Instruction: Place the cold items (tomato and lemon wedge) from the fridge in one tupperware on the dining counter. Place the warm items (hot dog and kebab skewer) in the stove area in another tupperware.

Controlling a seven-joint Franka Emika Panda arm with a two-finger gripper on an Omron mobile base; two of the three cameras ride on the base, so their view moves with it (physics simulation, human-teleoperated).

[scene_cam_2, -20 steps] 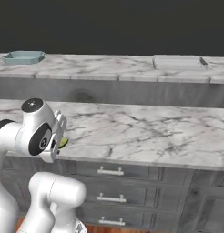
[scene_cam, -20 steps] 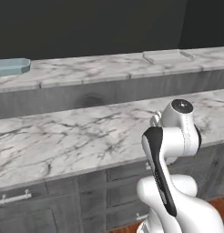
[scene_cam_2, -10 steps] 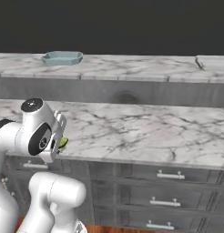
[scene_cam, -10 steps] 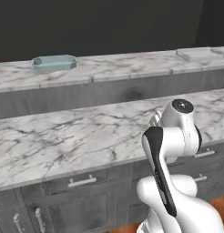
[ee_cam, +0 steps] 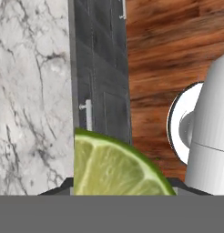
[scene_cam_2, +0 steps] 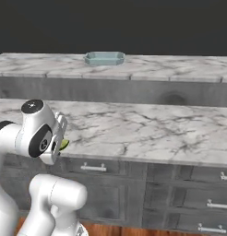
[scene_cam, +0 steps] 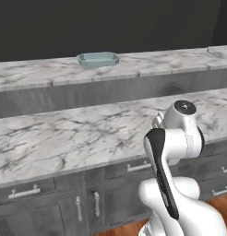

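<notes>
Lemon wedge [ee_cam: 114, 166], yellow-green with pale flesh and a darker rind edge, sits clamped in the gripper [scene_cam_2: 60, 144], held close against the white arm, low at the front edge of the near marble-topped cabinet block [scene_cam_2: 147, 131] with drawer fronts. Seen in the right base view as a small green sliver [scene_cam_2: 63, 144] just beside the wrist. Shallow pale blue-green eight-sided tupperware [scene_cam: 98, 59] rests well ahead and above, on the far white marble tabletop [scene_cam: 37, 73] with grey veins, beyond the near block and a grey step between the two. Lies almost straight ahead, a little left of the arm in the left base view and a little right in the right base view [scene_cam_2: 104, 57], long axis running across the view. Likely calls for driving on left and around the near block before release.
</notes>
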